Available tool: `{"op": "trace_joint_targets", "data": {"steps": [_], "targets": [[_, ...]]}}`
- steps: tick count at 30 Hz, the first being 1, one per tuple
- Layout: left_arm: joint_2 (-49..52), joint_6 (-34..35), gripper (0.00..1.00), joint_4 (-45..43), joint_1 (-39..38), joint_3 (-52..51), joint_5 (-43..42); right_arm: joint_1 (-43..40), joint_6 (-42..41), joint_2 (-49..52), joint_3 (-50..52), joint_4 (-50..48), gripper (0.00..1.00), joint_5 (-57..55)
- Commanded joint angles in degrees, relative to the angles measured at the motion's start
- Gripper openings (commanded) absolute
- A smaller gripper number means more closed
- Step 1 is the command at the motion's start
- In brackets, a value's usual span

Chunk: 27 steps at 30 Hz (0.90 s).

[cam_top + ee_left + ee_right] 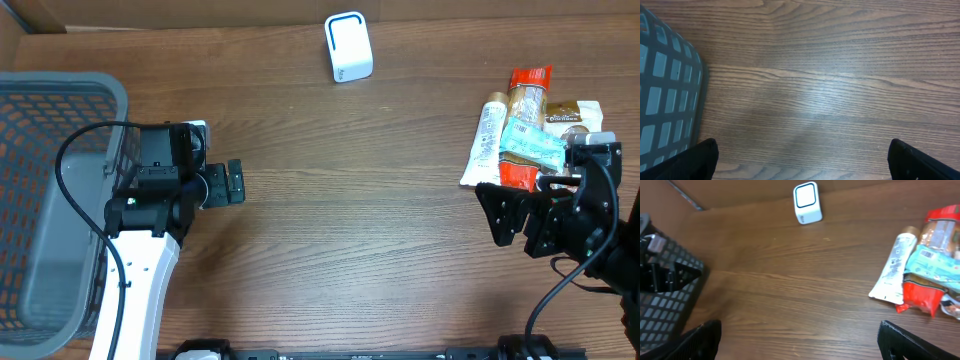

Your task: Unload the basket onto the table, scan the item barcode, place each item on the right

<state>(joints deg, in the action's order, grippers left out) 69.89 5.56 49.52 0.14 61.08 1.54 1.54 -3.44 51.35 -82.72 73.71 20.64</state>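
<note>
Risk check, near to far.

Right gripper (512, 213) hangs mid-right, high above the bench (350, 200), jaws released wide, nothing between them. It hovers just beside the near edge of the packet pile (530, 135), which lies at the far right. The pile is the main hazard: a white tube (486, 140), a teal packet (530, 145) and red wrappers (528, 85) overlap each other. A straight descent could catch two items at once, or push the tube sideways out of the stack. The wrappers look thin and slippery, so a shallow pinch likely slides off. A barcode shows on the teal packet's upper face, but another picked item may need turning before a read works.

Left gripper (232, 183) rests mid-left, jaws also released and empty, close to the grey basket (60, 200). Its cable loops over the basket rim; a fast swing could snag there.

White scanner (348, 47) stands upright at the far centre, well apart from both arms. The long carry from the pile gives time for a weak hold to slip, and an overshoot could tip the scanner.
</note>
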Motion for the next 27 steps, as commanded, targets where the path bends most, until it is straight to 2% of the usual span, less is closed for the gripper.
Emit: {"op": "trace_joint_targets", "data": {"steps": [1, 6, 11, 16, 24, 27], "targets": [[0.2, -0.87, 1.0, -0.09, 0.22, -0.22, 0.35, 0.28, 0.46, 0.02, -0.61, -0.79, 1.0, -2.62], [0.2, -0.87, 1.0, -0.09, 0.22, -0.22, 0.35, 0.28, 0.5, 0.02, 0.2, -5.33, 1.0, -5.25], [0.2, -0.87, 1.0, -0.09, 0.22, -0.22, 0.33, 0.24, 0.52, -2.84, 6.97, -16.59, 1.0, -10.62], [0.2, -0.87, 1.0, -0.09, 0.22, -0.22, 0.33, 0.22, 0.55, -11.76, 22.91, -34.51, 1.0, -13.14], [0.2, -0.87, 1.0, -0.09, 0.22, -0.22, 0.35, 0.48, 0.48, -29.86, 57.53, -68.02, 1.0, -14.16], [0.2, -0.87, 1.0, -0.09, 0.22, -0.22, 0.35, 1.42, 0.48, -36.24, 67.28, -75.12, 1.0, -14.19]]}}
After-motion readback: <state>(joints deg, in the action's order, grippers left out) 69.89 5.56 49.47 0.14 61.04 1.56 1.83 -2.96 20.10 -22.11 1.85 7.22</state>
